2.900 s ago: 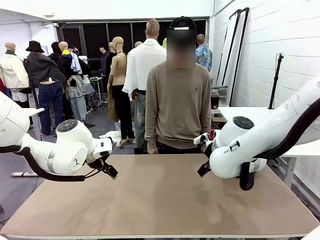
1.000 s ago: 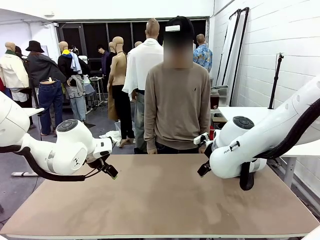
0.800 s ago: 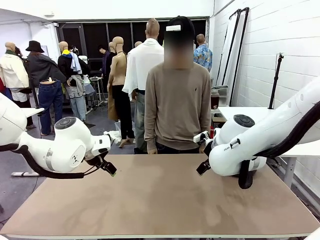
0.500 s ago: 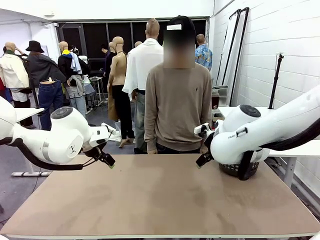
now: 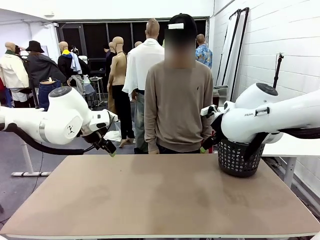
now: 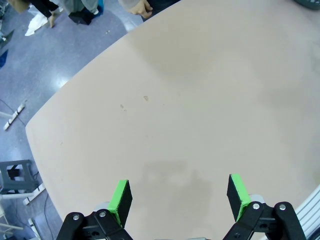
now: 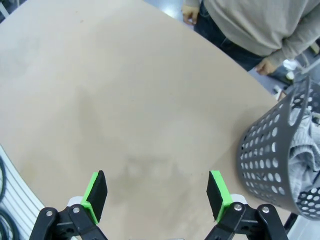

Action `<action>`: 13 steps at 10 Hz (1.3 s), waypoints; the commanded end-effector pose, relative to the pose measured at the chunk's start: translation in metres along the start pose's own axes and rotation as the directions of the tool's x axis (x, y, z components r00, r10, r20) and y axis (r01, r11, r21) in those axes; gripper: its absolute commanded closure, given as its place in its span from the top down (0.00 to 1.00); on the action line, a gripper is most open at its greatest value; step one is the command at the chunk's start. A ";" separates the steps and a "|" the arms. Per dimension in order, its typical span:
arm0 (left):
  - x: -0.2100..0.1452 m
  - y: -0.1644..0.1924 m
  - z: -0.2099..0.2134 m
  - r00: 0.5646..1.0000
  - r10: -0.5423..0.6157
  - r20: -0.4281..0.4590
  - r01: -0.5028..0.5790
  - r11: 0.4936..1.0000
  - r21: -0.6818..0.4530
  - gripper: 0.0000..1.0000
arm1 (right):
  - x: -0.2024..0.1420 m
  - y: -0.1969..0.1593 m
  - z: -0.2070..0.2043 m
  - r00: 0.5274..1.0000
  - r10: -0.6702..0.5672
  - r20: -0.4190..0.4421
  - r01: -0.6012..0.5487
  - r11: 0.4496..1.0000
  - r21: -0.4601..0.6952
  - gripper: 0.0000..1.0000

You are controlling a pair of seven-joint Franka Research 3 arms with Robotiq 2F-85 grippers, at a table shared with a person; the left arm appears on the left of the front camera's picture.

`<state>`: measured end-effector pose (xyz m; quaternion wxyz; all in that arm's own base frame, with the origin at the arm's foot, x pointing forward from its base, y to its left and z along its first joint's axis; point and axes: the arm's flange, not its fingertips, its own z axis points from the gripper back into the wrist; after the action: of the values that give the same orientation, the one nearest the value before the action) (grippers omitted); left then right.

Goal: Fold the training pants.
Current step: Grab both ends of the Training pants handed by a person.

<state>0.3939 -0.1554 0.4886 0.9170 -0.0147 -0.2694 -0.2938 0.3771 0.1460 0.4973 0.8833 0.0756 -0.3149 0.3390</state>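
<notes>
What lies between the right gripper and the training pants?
Bare table and the mesh wall of the basket holding the training pants, in the right wrist view.

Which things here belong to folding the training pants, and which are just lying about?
For the job: grey cloth, likely the pants, in the basket; table; left pincer, open; right pincer, open.
Just about: stand by the wall; person at the far side.
</notes>
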 end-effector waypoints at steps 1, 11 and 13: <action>0.012 0.001 0.025 1.000 -0.026 -0.015 0.026 1.000 -0.018 1.00 | 0.004 -0.005 0.011 0.999 0.031 0.017 -0.032 0.998 0.056 1.00; 0.012 0.002 0.075 0.957 -0.272 0.103 0.289 0.933 -0.215 1.00 | 0.002 -0.018 0.057 0.955 0.230 0.185 -0.275 0.923 0.269 1.00; 0.007 0.001 0.077 0.929 -0.316 0.190 0.353 0.913 -0.205 1.00 | 0.004 -0.020 0.055 0.945 0.232 0.229 -0.296 0.906 0.302 1.00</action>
<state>0.3635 -0.1498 0.5642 0.8395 -0.0807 -0.2815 -0.4576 0.3554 0.1150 0.5464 0.7833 0.1862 -0.3431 0.4838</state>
